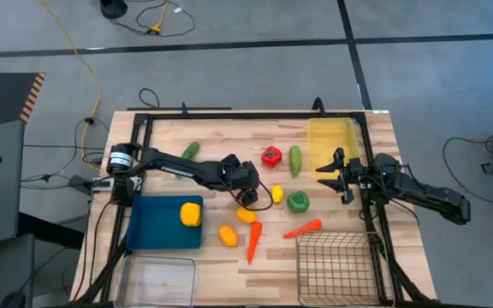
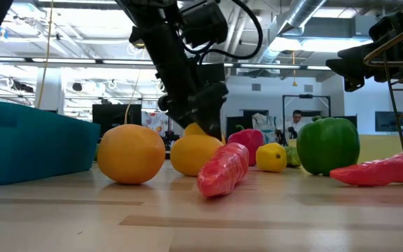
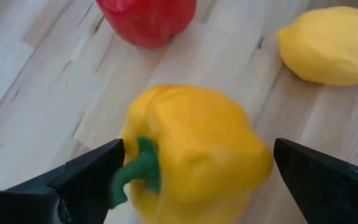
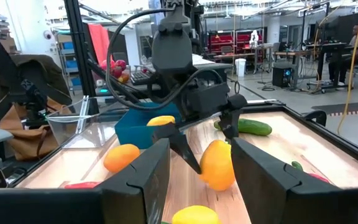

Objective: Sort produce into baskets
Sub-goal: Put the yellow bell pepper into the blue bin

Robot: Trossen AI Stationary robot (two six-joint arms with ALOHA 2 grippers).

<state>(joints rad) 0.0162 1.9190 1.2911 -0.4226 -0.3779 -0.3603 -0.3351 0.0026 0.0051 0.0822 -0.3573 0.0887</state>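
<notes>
Barely begun, going by the baskets. Just one yellow piece [image 1: 191, 214] in the blue tray [image 1: 148, 231] (lemon or pepper, hard to tell from above). Nothing to be seen in the translucent yellow tray [image 1: 332, 137], the clear bin [image 1: 157, 281] or the wire mesh basket [image 1: 336, 267].

Loose on the worktop [image 1: 221, 137] and yet to be sorted:
- Two green cucumbers, one [image 1: 191, 151] toward the left arm's side, the other [image 1: 295, 160] just beside the red pepper [image 1: 270, 156].
- A green pepper [image 1: 297, 202] with a small lemon [image 1: 276, 193] near it.
- An orange-yellow fruit [image 1: 228, 234] just off the blue tray's corner.
- Two carrots, one [image 1: 254, 241] beside that fruit and one [image 1: 302, 228] close to the wire mesh basket.
- The yellow pepper [image 3: 191, 155] at mid-worktop.

Left hand [image 1: 248, 208] down over that yellow pepper and spread wide, with one finger [image 3: 86, 180] on either side of it. Bare wood showing between pepper and finger on both sides (so straddled, not gripped). Right hand [image 1: 336, 175] raised near the translucent yellow tray, only part open and carrying nothing.

By this reading, one piece sorted and nine to go, with three baskets not yet used. Step in hand, most likely: closing on the yellow pepper and carrying it to a basket. Which basket takes which kind is impossible to say from one placed piece.
</notes>
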